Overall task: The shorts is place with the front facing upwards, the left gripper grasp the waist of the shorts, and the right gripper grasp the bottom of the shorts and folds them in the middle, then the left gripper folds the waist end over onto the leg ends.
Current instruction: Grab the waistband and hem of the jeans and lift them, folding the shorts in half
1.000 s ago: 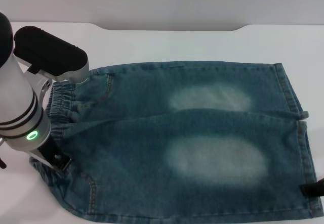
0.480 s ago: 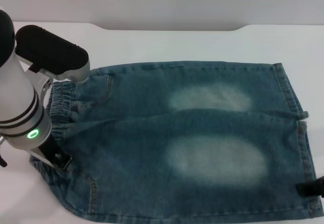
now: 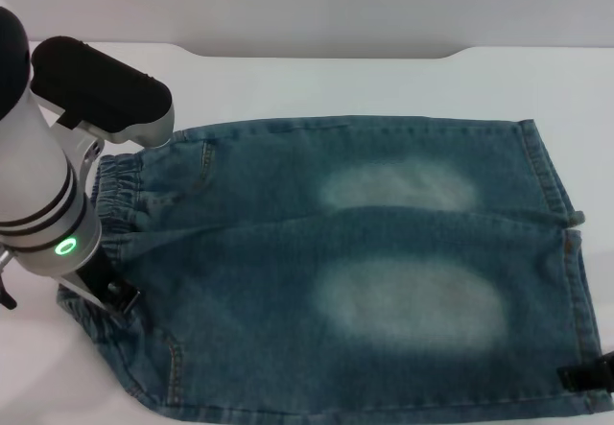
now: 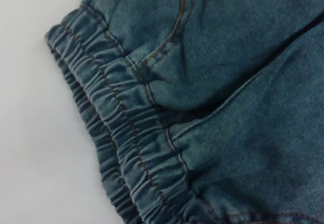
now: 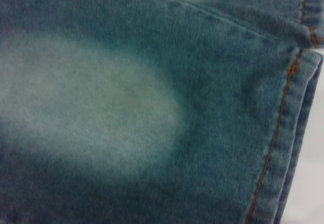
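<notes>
White table (image 3: 317, 80); left tool (image 3: 113, 295) over waist (image 3: 120, 195).

Blue denim of the shorts (image 5: 152, 133) filled almost the whole right wrist view. A pale, faded oval patch (image 5: 76, 107) lay across the cloth, darker blue around it. A raised seam (image 5: 238, 29) ran slantwise past the patch. Beside it, the bottom of the shorts (image 5: 283, 148) showed as a folded hem with orange stitching, its edge lying on the white table (image 5: 309, 193).
</notes>
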`<move>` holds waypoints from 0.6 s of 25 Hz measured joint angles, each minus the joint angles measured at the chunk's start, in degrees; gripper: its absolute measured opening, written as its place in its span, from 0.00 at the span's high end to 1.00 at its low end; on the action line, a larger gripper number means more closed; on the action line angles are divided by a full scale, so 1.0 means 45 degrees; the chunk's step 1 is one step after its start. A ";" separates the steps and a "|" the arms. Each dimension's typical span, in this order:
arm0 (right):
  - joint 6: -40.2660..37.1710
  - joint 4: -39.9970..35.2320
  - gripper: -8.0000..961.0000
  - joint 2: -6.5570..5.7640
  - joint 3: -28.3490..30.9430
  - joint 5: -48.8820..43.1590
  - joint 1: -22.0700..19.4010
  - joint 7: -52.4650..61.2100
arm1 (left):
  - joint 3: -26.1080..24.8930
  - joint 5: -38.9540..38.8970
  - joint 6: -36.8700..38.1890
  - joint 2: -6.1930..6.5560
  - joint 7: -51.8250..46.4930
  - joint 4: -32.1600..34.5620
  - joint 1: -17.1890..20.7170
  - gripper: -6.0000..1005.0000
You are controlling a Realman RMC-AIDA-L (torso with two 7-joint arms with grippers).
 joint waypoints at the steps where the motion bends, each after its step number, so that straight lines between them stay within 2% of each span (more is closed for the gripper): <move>1: -0.0001 -0.0050 0.18 0.0000 0.0000 0.0005 0.0004 0.0002 | 0.0002 0.0001 -0.0020 -0.0001 -0.0001 0.0000 -0.0021 0.92; 8: -0.0071 -0.0325 0.18 0.0000 0.0000 0.0101 0.0070 0.0003 | 0.0026 0.0016 -0.0045 0.0000 -0.0004 0.0073 -0.0102 0.91; 15: -0.0166 -0.0632 0.22 -0.0001 0.0000 0.0123 0.0124 -0.0001 | 0.0057 0.0020 -0.0035 0.0000 -0.0005 0.0107 -0.0106 0.90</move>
